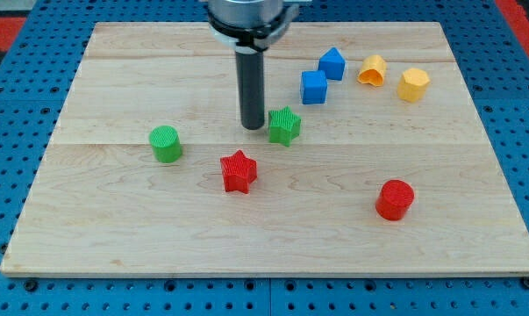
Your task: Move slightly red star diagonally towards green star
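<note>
The red star (239, 170) lies a little below the middle of the wooden board. The green star (284, 125) lies up and to the right of it, a short gap apart. My tip (252, 127) stands on the board just left of the green star, close beside it, and above the red star, apart from it.
A green cylinder (166, 143) sits left of the red star. A red cylinder (394, 199) sits at lower right. Two blue blocks (314, 86) (332, 63) and two yellow blocks (372, 69) (413, 83) lie at upper right. The board's edge (273, 274) runs along the view's bottom.
</note>
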Robot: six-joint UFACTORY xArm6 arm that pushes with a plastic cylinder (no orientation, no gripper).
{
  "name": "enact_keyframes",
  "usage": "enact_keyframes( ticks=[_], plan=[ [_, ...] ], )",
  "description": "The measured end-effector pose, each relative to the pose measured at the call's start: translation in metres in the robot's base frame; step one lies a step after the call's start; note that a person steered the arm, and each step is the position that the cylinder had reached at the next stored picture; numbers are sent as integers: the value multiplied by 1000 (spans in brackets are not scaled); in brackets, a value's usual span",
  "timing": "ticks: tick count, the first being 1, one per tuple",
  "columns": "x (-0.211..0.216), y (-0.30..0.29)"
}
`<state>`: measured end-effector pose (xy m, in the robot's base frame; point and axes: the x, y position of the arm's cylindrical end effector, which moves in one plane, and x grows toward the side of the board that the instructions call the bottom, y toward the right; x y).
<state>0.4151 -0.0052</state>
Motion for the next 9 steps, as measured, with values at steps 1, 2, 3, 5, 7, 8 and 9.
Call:
enact_keyframes(
  ticks=[1, 2, 3, 5, 7, 8, 9],
  plan=[
    [6, 58],
    [-1, 96],
    [24, 74],
    [1, -33],
    [78, -85],
    [84, -74],
    [76, -36]
  ],
)
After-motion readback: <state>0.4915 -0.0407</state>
